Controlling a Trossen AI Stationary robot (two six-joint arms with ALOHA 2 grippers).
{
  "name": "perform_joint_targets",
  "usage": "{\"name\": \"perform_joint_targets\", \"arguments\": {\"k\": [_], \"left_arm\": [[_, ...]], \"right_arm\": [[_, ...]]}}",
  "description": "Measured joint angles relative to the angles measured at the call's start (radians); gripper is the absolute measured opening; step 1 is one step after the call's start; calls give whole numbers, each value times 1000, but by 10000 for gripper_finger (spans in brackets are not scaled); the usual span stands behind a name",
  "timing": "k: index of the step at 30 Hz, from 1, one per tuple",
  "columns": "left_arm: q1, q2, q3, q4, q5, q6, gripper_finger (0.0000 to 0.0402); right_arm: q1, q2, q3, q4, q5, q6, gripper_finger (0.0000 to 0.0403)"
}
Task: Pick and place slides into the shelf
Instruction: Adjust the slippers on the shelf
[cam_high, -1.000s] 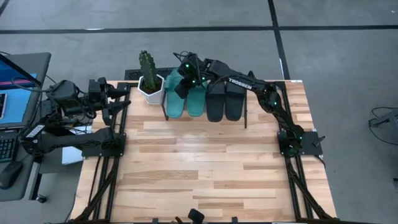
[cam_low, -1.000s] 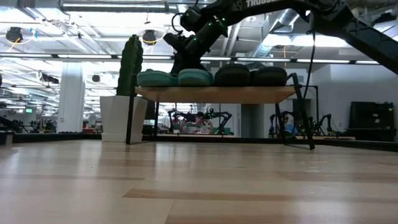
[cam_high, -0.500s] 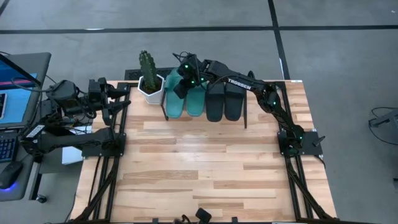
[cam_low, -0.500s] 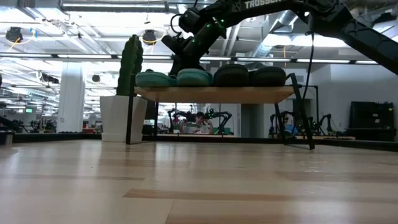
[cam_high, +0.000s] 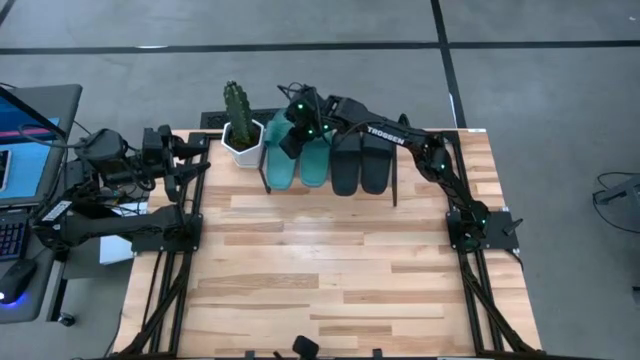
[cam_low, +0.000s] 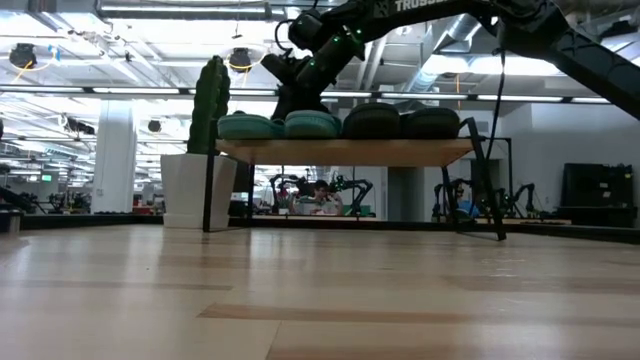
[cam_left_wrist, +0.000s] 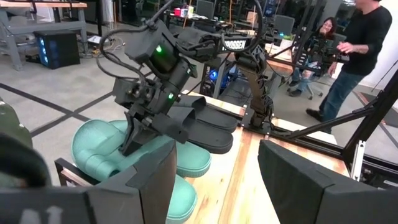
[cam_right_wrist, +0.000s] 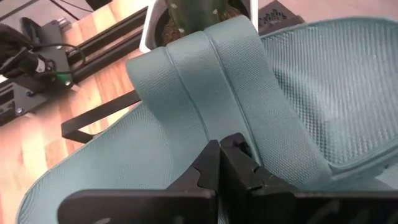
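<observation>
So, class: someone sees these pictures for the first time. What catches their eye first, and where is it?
Four slides in a row on the shelf at the table's far edge: two teal slides beside two black slides. The right claw hangs over the teal pair, shut. A potted cactus stands beside the shelf.

Two dark arms; right arm (cam_high: 400, 140) bears white TROSSEN lettering, green lights, looped black cables; matte black fingers (cam_right_wrist: 208, 168).

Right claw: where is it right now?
High view: the right claw is over the two teal slides at the shelf's left end, beside the potted cactus.
</observation>
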Motion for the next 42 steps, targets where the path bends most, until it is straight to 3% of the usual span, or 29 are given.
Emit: {"name": "perform_joint_targets", "arguments": {"k": [14,29,42], "left_arm": [[0,0,0,-17,0,-9,212],[0,0,0,-17,0,-9,212],[0,0,0,-16,0,-11,212]], "right_arm": [[-21,-66,8,63,-19,-49,66],[-79,-67,10,166,59,-51,4],[-104,-73,-93,143,30,-51,0]]}}
